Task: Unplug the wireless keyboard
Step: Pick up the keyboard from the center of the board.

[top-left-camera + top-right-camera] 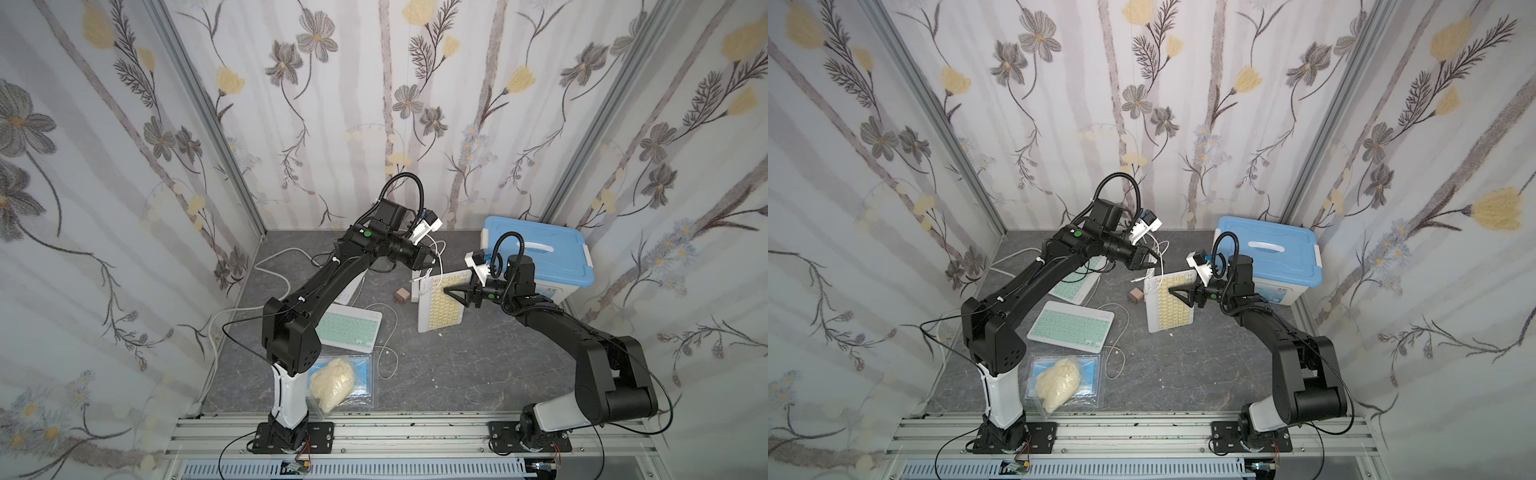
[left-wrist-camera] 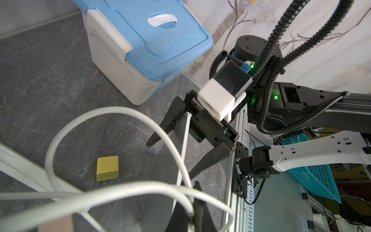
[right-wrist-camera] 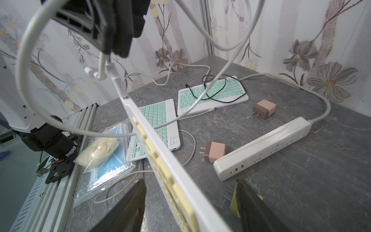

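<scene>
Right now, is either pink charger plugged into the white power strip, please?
No, both pink chargers lie loose on the table beside the power strip, prongs bare.

Prob. lab: curtained alu frame

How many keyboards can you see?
3: yellow keyboard tilted up between the right gripper's fingers; near mint keyboard mid-table; far mint keyboard under the left arm. None apparently hidden.
</scene>
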